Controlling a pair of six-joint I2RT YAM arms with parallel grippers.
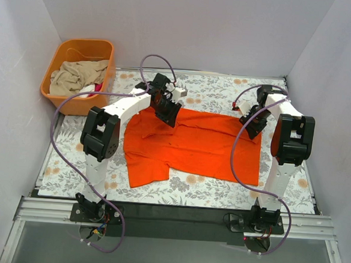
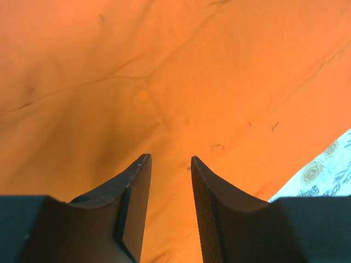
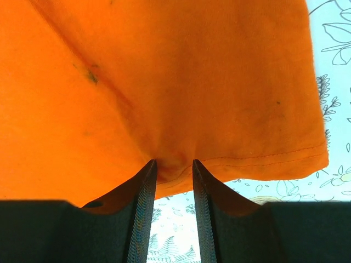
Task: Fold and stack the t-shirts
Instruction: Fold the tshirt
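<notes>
At the far left of the bench, off its flowered cover, an orange tub holds crumpled beige cloth; whether this is further shirts awaiting folding cannot be told. The orange t-shirt lies spread on the middle of the cover, mostly flat, with one lobe reaching toward the near-left corner and its far edge running between the two arms. The left tool is positioned over the far part of the t-shirt, well in from its left end. In the left wrist view its fingertips stand a narrow gap apart, and only flat orange fabric shows beyond them; nothing is gripped. The right tool is positioned at the far-right corner of the t-shirt. In the right wrist view the jaws show a similar narrow gap, the stitched hem runs into that gap, and creases converge on the tips. Whether the fabric is actually clamped cannot be told. The placement of both tools near the far edge probably prepares a two-arm lift, so that this edge can be carried toward the near edge as a straight fold. No fold is complete, and no stack exists yet.
</notes>
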